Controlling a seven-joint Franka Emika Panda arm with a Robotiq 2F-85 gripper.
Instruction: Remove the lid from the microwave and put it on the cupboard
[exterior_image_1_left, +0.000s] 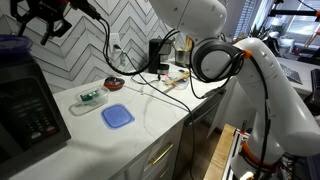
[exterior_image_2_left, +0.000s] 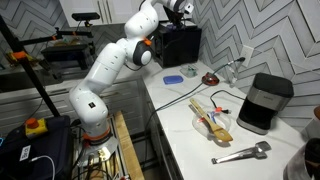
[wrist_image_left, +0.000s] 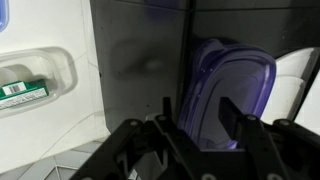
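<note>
The dark blue-purple translucent lid (wrist_image_left: 228, 88) lies on top of the black microwave (wrist_image_left: 130, 70). In an exterior view the lid (exterior_image_1_left: 12, 43) shows on the microwave (exterior_image_1_left: 25, 105) at the far left. My gripper (wrist_image_left: 200, 118) hovers above it, open and empty, with the lid's left edge showing between the two fingers. The gripper (exterior_image_1_left: 47, 22) is just above the microwave's top in both exterior views, also above the microwave (exterior_image_2_left: 180, 45) as the gripper (exterior_image_2_left: 181, 10). The white-topped cupboard (exterior_image_1_left: 150, 125) runs beside the microwave.
On the counter lie a flat light-blue square lid (exterior_image_1_left: 117, 115), a clear container with a green item (exterior_image_1_left: 88, 98), a red bowl (exterior_image_1_left: 114, 83) and cables. Farther along are a tray of utensils (exterior_image_2_left: 212, 120), a black appliance (exterior_image_2_left: 265, 100) and metal tongs (exterior_image_2_left: 240, 153).
</note>
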